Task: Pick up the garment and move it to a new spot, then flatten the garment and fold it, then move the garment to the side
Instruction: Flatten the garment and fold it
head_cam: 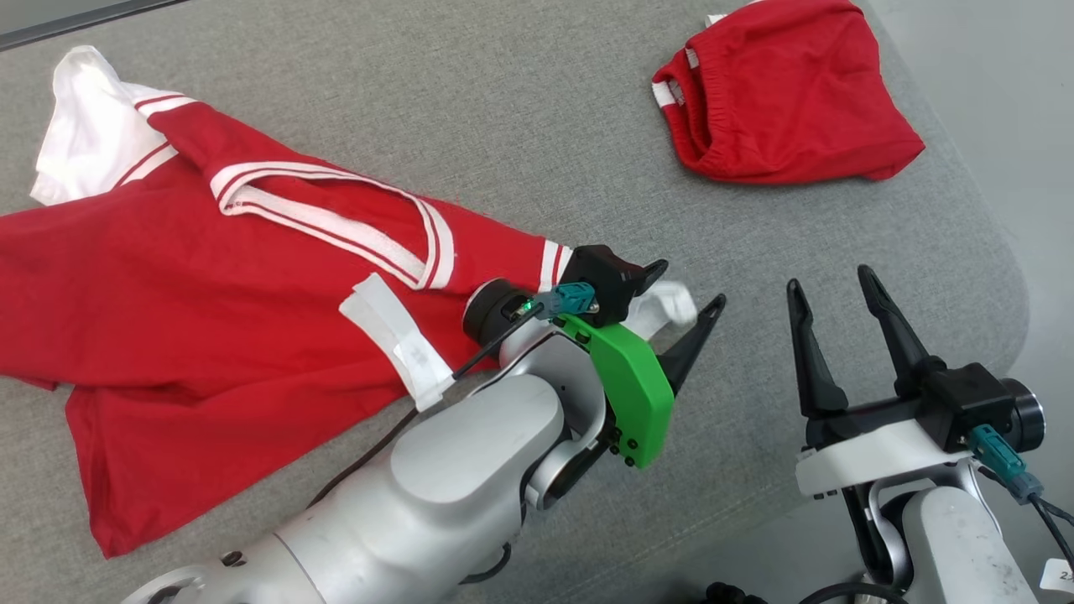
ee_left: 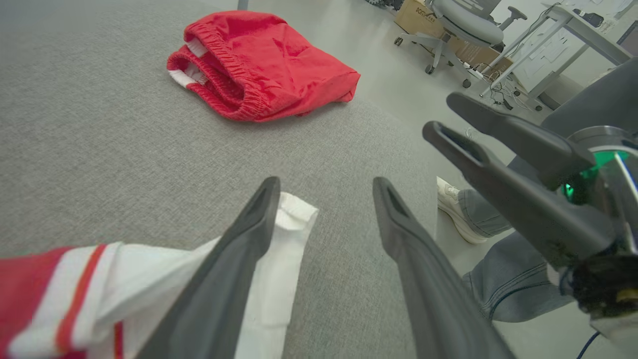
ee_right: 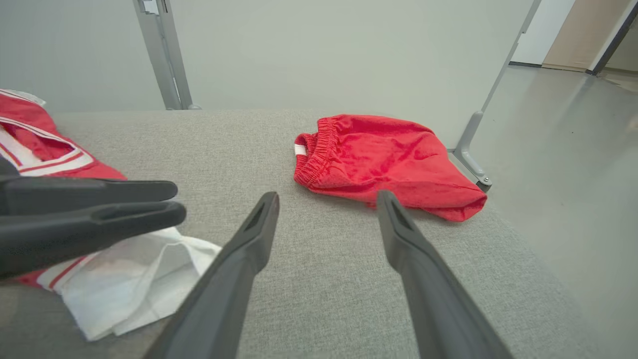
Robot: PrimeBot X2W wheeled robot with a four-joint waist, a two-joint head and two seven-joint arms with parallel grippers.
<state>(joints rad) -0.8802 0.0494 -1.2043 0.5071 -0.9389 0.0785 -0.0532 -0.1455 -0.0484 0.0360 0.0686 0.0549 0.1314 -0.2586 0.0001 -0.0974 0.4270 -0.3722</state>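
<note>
Left tool [ee_left: 324, 185] released, jaws apart, shirt's white cuff [ee_left: 291, 234] touching one finger. Right tool [head_cam: 829, 278] spread, empty, just beside it; shorts [head_cam: 789, 92] lie beyond.

The robot's arms [head_cam: 470, 470] are round and silver-grey. The left wrist wears a bright green plate [head_cam: 633, 394] with black screws [head_cam: 628, 449], and each wrist has a blue-green plug [head_cam: 575, 295] with a black cable [head_cam: 495, 341]. The long fingers [head_cam: 810, 361] are dark and pointy.
</note>
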